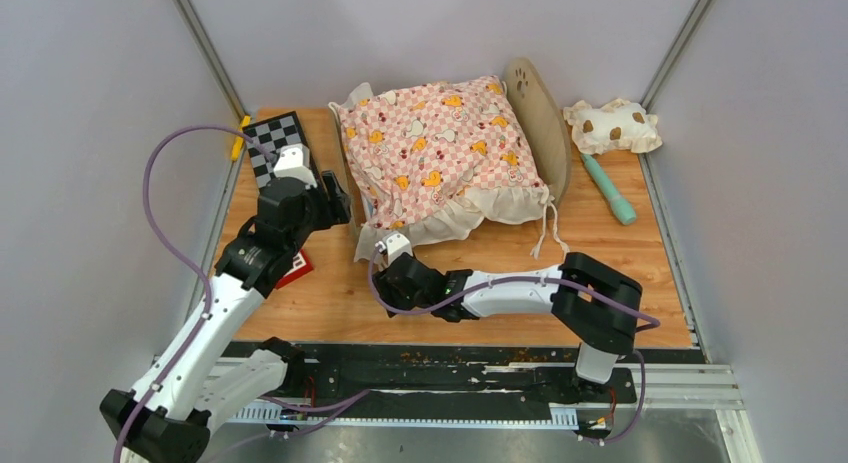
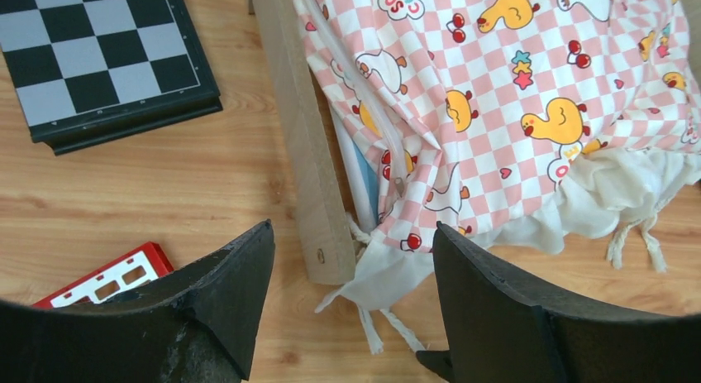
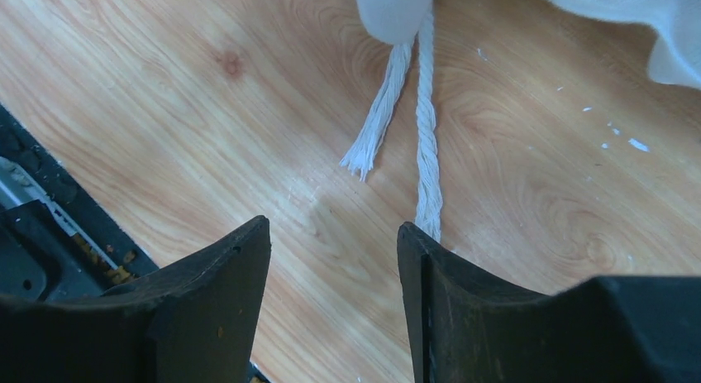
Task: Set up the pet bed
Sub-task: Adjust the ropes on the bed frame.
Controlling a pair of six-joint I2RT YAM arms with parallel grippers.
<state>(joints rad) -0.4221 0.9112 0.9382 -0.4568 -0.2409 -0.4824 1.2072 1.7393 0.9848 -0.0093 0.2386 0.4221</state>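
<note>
Gripping nothing, with left fingers (image 2: pixel 236 288) and right fingers (image 3: pixel 227 304) spread open; could easily snag loose cords (image 3: pixel 426 151) upper-centre, yanking cushion (image 1: pixel 430 148) off pet bed (image 2: pixel 310 168).

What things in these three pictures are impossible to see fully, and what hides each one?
- Pet bed base: top view, covered by the pink cushion.
- Red item: left wrist view, partly behind the left claw; its print is too small to read.
- One cord: right wrist view, its end passes behind the right claw.
- The pink cushion's ruffle: right wrist view, blurred and cut off by the top edge.
</note>
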